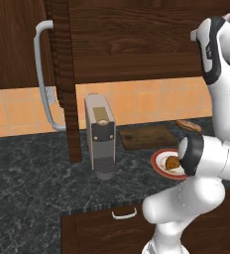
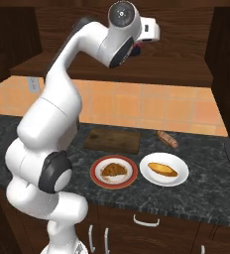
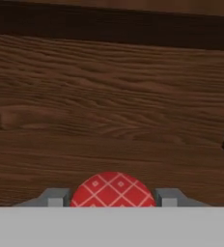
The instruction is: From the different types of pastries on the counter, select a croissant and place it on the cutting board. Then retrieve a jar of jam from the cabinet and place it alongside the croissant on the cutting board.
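In the hand view a round red jar of jam (image 3: 113, 189) with a white check pattern sits between my gripper's (image 3: 113, 198) two grey fingertips, which press on its sides. Behind it is the wood-grain inside of the cabinet (image 3: 109, 106). In the right base view my hand (image 2: 138, 48) reaches high into the cabinet (image 2: 176, 44). The croissant (image 2: 113, 170) lies on a red-rimmed plate (image 2: 98, 182) on the counter (image 2: 206, 193), just in front of the bare cutting board (image 2: 112, 140).
A yellow-orange oblong pastry (image 2: 162, 170) lies on a white plate (image 2: 151, 179) to the right. Another long brown pastry (image 2: 167, 139) rests on the counter behind it. An open cabinet door (image 1: 62, 74) with a grey handle and a coffee machine (image 1: 100, 136) stand at the left.
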Robot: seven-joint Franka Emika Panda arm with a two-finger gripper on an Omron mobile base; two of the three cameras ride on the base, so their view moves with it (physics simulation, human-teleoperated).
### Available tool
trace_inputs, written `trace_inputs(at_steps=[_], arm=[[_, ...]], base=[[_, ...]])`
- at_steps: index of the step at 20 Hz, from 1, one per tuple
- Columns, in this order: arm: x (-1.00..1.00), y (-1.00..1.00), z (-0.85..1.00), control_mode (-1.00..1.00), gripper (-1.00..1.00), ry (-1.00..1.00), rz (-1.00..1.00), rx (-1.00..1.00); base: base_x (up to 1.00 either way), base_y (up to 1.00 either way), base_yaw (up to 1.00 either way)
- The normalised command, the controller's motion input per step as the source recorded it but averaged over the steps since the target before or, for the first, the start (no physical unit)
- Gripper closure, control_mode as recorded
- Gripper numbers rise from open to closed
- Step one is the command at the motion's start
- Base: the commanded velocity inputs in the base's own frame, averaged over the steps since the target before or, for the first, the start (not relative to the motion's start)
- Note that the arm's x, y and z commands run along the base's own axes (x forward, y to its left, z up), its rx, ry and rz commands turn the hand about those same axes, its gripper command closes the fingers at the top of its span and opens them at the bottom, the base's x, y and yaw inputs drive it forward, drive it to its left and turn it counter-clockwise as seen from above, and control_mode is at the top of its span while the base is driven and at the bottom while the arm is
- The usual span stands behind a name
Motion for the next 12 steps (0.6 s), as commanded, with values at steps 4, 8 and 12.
trace_inputs(at_steps=[4, 8, 12], arm=[[-0.61, 0.04, -0.01, -1.00, 1.00, -0.13, -0.02, -0.02], [-0.65, 0.03, -0.04, -1.00, 1.00, -0.05, -0.02, 0.00], [-0.63, 0.05, -0.06, -1.00, 1.00, 0.00, -0.01, 0.00]], base=[[0.00, 0.00, 0.00], [0.00, 0.00, 0.00], [0.00, 0.00, 0.00]])
